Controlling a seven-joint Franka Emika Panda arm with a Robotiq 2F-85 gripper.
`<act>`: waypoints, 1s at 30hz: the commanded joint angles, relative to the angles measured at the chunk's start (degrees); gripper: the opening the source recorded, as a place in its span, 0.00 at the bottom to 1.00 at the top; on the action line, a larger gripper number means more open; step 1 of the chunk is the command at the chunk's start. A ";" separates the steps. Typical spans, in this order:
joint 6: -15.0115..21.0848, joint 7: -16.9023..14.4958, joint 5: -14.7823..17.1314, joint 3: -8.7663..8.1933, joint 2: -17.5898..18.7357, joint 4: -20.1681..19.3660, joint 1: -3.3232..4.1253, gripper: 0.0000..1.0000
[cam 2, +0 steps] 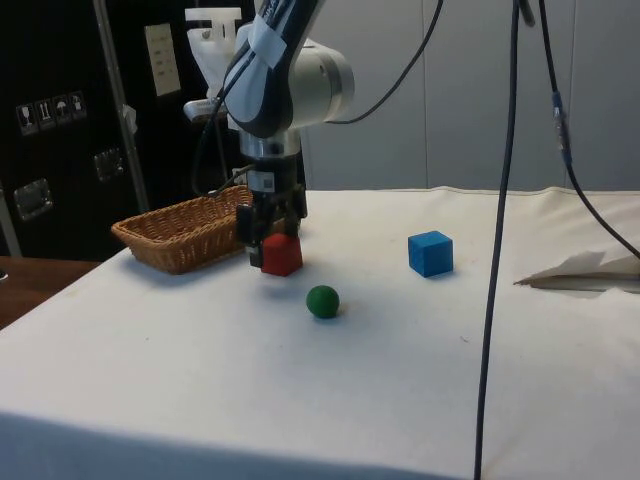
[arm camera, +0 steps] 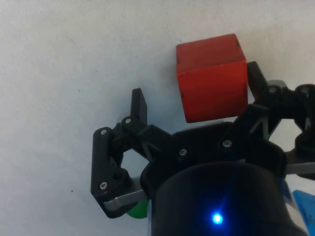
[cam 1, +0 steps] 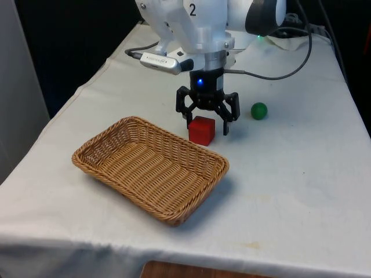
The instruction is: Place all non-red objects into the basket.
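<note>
The gripper (cam 1: 207, 122) hangs low over the table, right at the red cube (cam 1: 202, 130), its fingers spread wide with nothing between them pinched. In the wrist view the red cube (arm camera: 211, 76) sits close against one finger (arm camera: 256, 76) while the other finger (arm camera: 140, 104) stands well clear of it, so the jaws are off-centre on the block, not closing on it.

Here is the catch: the red cube is the one thing that should stay on the cloth. The green ball (cam 1: 259, 110) lies a little toward the front view's right of the gripper, apart from the cube, untouched. In the side view the blue cube (cam 2: 430, 253) rests further back on the table, well apart from the green ball (cam 2: 322, 301) and the red cube (cam 2: 281, 254). The wicker basket (cam 1: 104, 148) sits just beside the red block toward the front view's left, and holds nothing.

So the sorting looks to be at its very start, with both non-red things still out on the cloth. My read: the arm is in an approach step, and the next move calls for lifting clear of the red cube, shifting over to the green ball, centring the open fingers on it and dropping down carefully, since a ball may roll off at a nudge.
</note>
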 commanded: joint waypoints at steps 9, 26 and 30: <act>0.00 0.00 0.00 -0.06 0.00 0.00 0.00 1.00; 2.86 -0.92 -0.40 -0.52 -6.59 -9.80 0.97 1.00; 3.27 -0.86 -0.29 -0.17 -8.08 -11.63 1.20 1.00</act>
